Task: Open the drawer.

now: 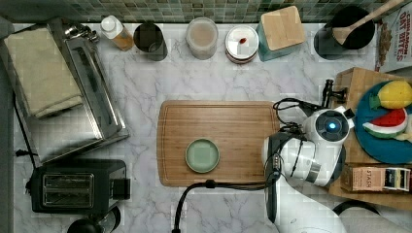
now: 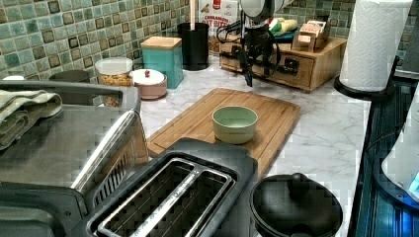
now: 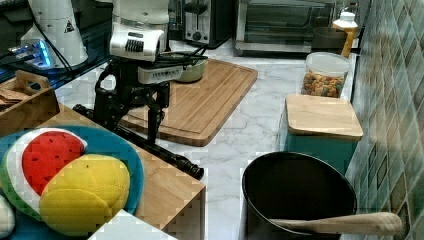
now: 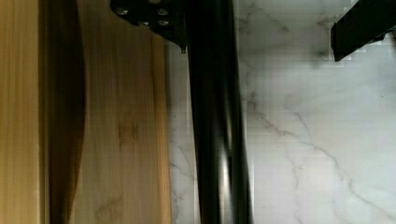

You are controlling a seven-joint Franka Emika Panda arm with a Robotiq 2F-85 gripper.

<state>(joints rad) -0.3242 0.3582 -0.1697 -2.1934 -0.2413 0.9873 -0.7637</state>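
Marble counter (image 3: 240,125), gripper (image 3: 131,117) fingers apart astride the drawer (image 3: 165,187) handle (image 3: 155,148) (black bar), not clamped.

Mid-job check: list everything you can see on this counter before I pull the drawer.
drawer: one, light wood, the top view's right edge
handle: one, black bar, along the drawer's front
cutting board: one, wooden, mid-counter
bowl: one, pale green, on the cutting board
toaster oven: one, silver, the top view's left
toaster: one, black, beside the toaster oven
canister: one, teal with wooden lid, by the tiled wall
pot: one, black, holding a wooden spoon
plate: one, blue, on top of the drawer unit, carrying toy fruit
paper towel roll: one, white, the left view's right
arm: one, white, by the drawer
pincer: one, black, open, straddling the handle
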